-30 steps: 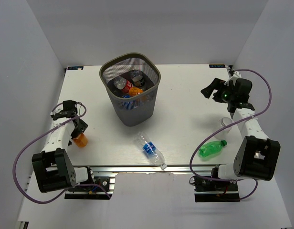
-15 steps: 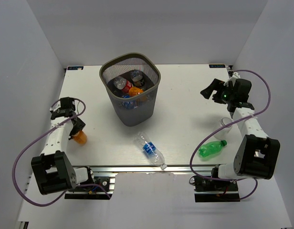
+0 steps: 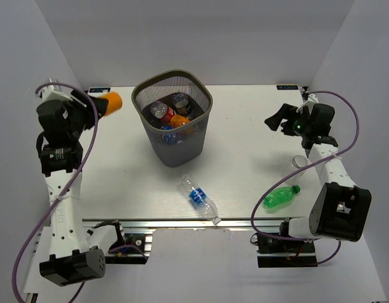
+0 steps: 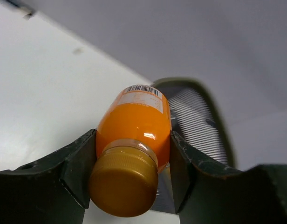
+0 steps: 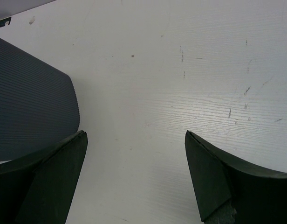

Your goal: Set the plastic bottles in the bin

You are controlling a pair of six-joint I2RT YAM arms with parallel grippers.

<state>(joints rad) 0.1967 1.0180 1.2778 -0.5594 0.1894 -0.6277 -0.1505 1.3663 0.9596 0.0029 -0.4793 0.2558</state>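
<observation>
— White worktop (image 3: pixel 245 126), walled in white. Mesh bin (image 3: pixel 172 74) at back centre, bottles (image 3: pixel 169 113) inside.
— Left pincer (image 3: pixel 93 106): clenched on orange bottle (image 3: pixel 110 102), aloft left of bin. Right pincer (image 3: pixel 276 120): spread, empty.

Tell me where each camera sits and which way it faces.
Top external: above and behind the bases, looking down on table, bin, left arm, right arm.
Left wrist: on the left arm, looking along left fingers clamping the orange bottle, toward the bin.
Right wrist: on the right arm, looking down between open right fingers at the table.
Shared: all show the bin.
</observation>
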